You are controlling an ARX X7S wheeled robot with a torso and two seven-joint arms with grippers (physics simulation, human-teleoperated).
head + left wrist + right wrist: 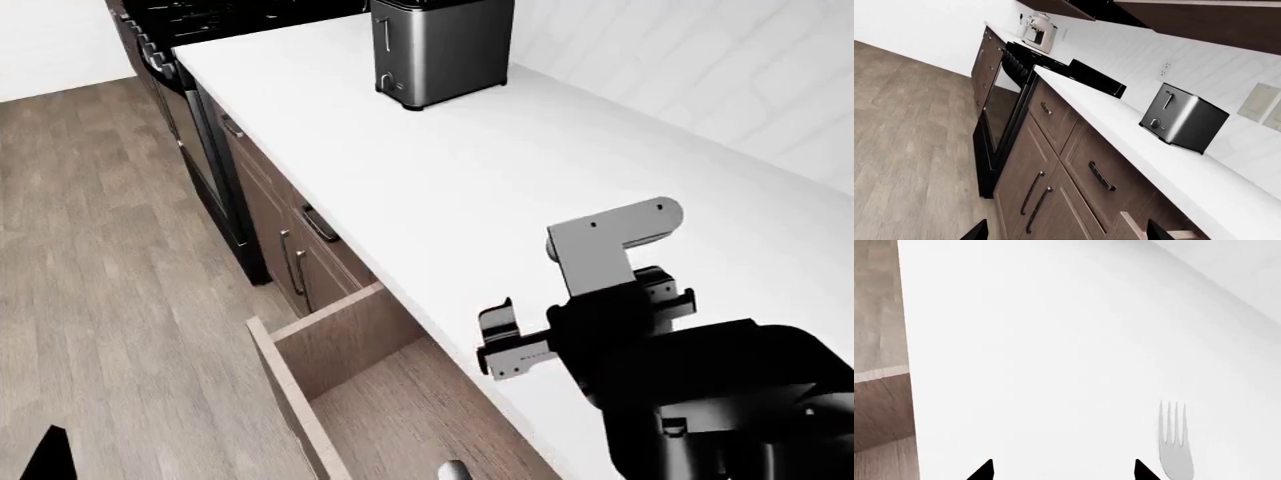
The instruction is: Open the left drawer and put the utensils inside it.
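Note:
The left drawer point(336, 328) stands pulled out below the white counter, its plain brown wood inside showing; one corner of it appears in the left wrist view point(1137, 229). A slim silver fork point(1175, 442) lies flat on the counter, just outside one fingertip of my right gripper point(1062, 471), which is open and holds nothing. My right arm point(627, 320) hovers over the counter beside the drawer. My left gripper point(1067, 233) is open and empty, low in front of the cabinets. The spatula is out of view. A small grey rounded tip point(454, 470) shows over the drawer; I cannot tell what it is.
A steel toaster point(441, 50) stands at the back of the counter point(441, 180). A black oven point(1004, 107) sits past the cabinet doors point(1031, 190) with vertical handles. A narrower drawer front point(1097, 175) is beside the open drawer. Wood floor point(107, 280) lies to the left.

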